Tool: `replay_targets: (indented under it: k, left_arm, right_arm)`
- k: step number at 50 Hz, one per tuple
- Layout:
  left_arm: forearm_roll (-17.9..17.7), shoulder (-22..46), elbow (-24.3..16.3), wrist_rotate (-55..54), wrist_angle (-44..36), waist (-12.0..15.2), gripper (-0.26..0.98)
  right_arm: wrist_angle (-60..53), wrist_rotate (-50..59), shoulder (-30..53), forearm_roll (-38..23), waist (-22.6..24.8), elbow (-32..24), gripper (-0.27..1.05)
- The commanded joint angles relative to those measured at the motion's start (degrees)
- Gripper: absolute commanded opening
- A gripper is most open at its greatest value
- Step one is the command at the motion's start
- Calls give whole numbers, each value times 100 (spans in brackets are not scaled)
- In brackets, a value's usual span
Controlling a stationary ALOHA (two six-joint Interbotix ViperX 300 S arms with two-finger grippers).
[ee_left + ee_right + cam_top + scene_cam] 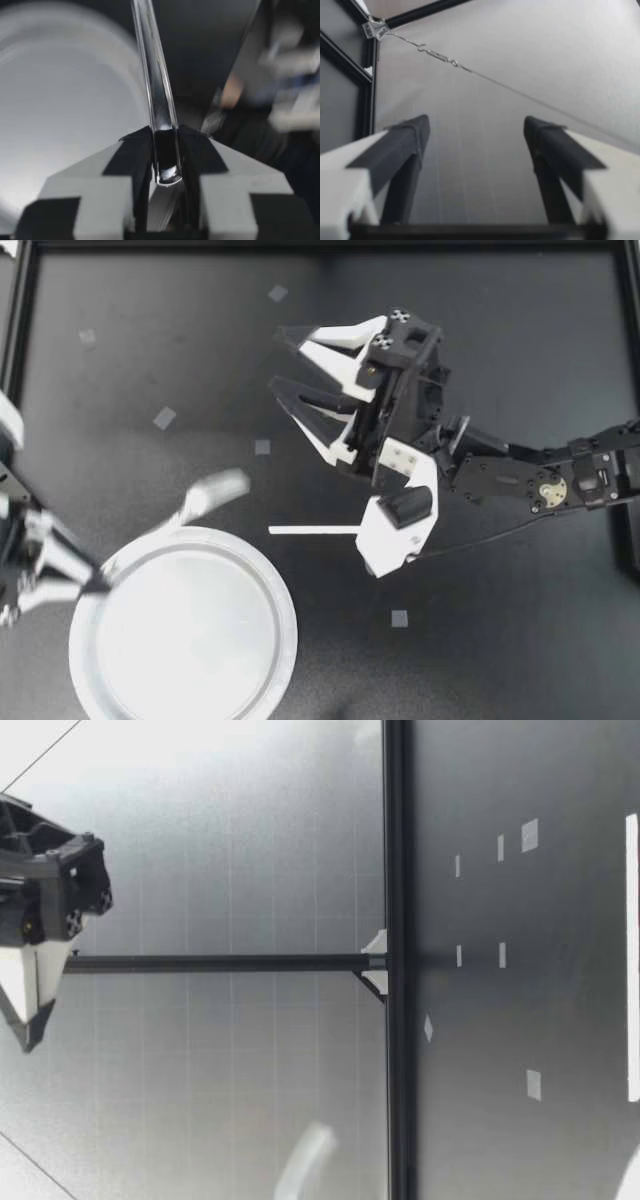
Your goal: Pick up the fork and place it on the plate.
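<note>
Fork in left hand, over plate rim

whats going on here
My left gripper is shut on the handle of a shiny silver fork, held in the air at the rim of the round white plate. The fork's head reaches out over the black table, so it is not yet set down. My right gripper is raised, open and holding nothing.
</note>
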Motion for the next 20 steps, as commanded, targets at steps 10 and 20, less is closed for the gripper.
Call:
replay_targets:
  k: [10,20]
  left_arm:
    - [-18,1389,-35,448,-62,-861,8]
    - [-123,2083,70,457,-70,-1160,8]
  right_arm:
    - [281,360,-149,-26,-26,35,73]
    - [334,431,-158,-9,-26,132,73]
